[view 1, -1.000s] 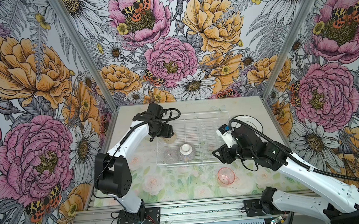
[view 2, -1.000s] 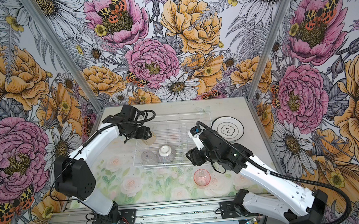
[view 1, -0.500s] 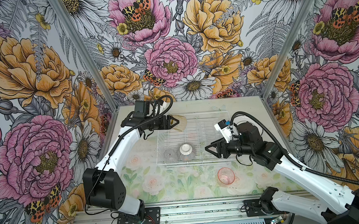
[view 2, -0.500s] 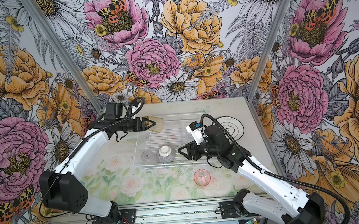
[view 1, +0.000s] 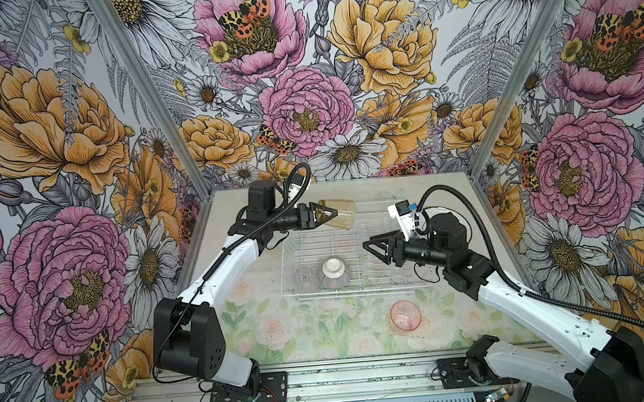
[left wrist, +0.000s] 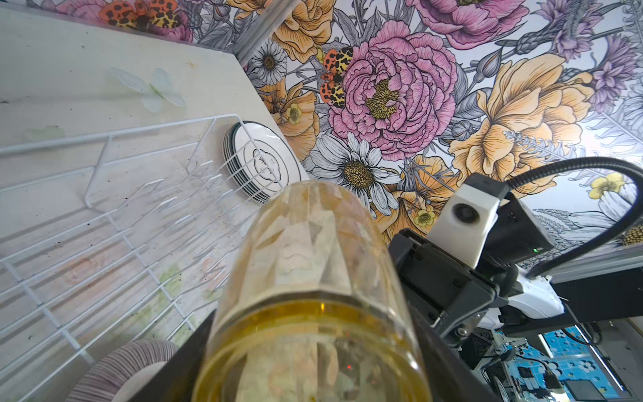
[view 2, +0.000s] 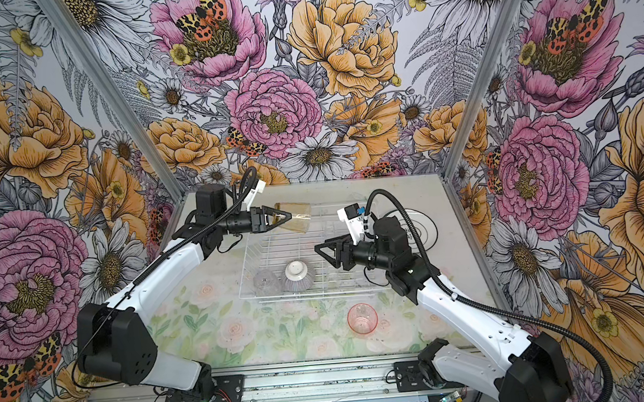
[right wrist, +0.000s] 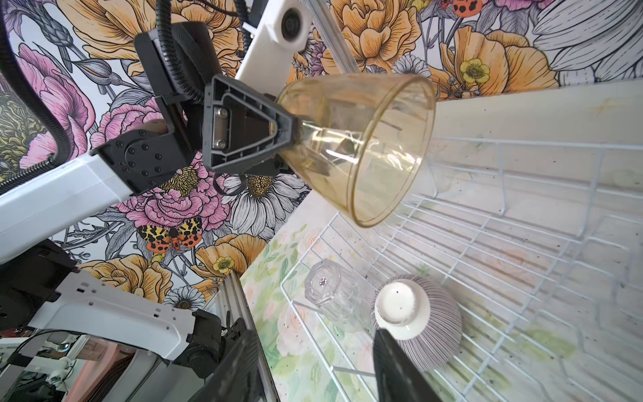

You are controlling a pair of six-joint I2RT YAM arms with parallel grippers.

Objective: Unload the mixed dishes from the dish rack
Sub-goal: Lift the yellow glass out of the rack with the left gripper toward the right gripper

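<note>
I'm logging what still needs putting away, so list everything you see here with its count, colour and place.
table: one, pale floral top, under everything
dish rack: one, white wire, mid-table
amber tumbler: one, amber, held in the air on its side over the rack's far left corner
clear tumbler: one, clear, upside down in the rack's near left part
bowl: one, ribbed grey-purple with a white foot, upside down in the rack beside the clear tumbler
pink tumbler: one, pink, upright on the table in front of the rack
plates: one stack, white with dark rims, on the table right of the rack
left gripper: one, black, gripping the amber tumbler
right gripper: one, black, open and empty over the rack
</note>
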